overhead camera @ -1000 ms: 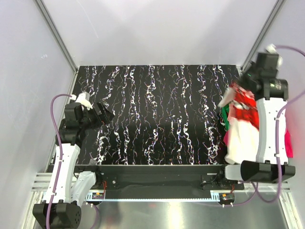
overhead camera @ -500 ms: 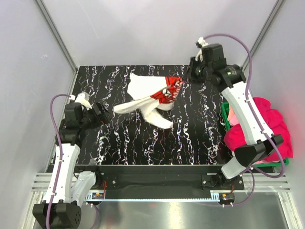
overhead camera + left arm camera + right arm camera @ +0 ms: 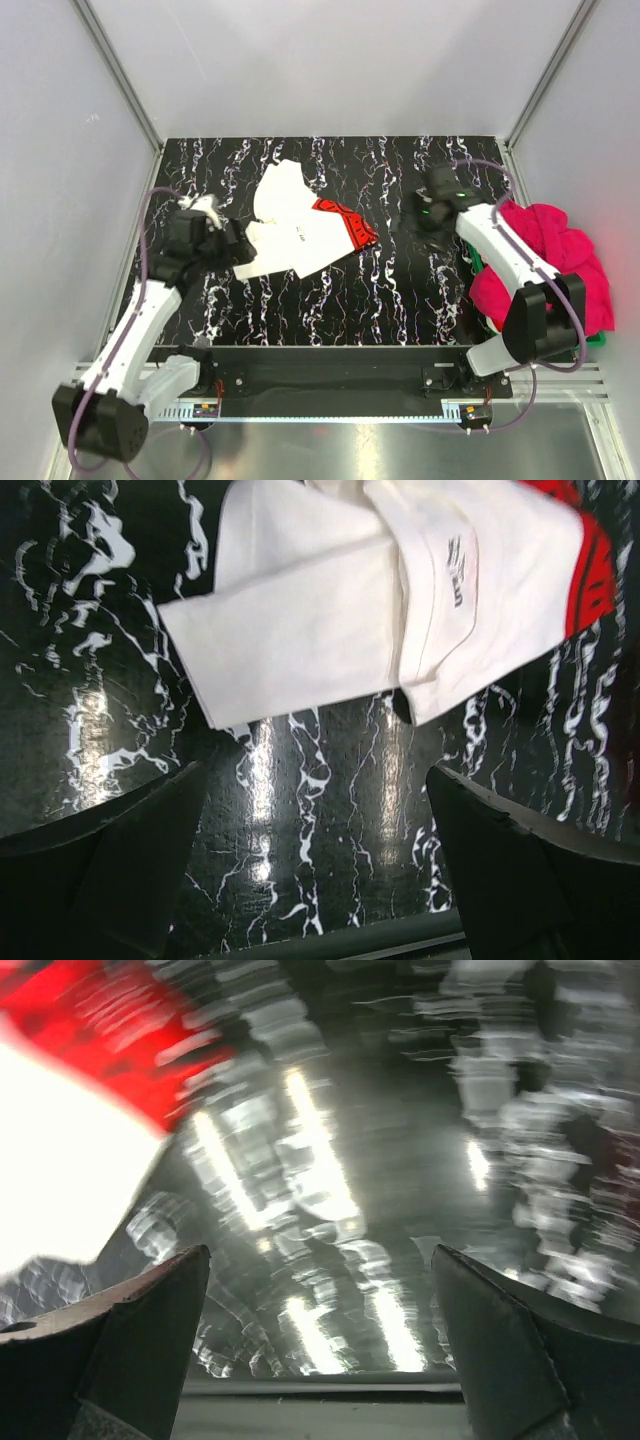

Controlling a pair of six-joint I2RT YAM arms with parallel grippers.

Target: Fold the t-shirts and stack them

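Released by the right gripper (image 3: 320, 1252) (jaws now spread, empty), the white t-shirt (image 3: 295, 225) lies crumpled on the table (image 3: 400, 290), just ahead of the left gripper (image 3: 318, 768), likewise spread and empty.

White t-shirt (image 3: 300, 225) crumpled at mid-counter (image 3: 330, 290). Bare counter lies open on the shirt's near side, beyond its far edge, and to its right as far as the right hand (image 3: 425, 215). The left hand (image 3: 228, 243) crowds its left edge. Well right of the shirt, heaped pink t-shirts (image 3: 550, 260) block the counter's edge.
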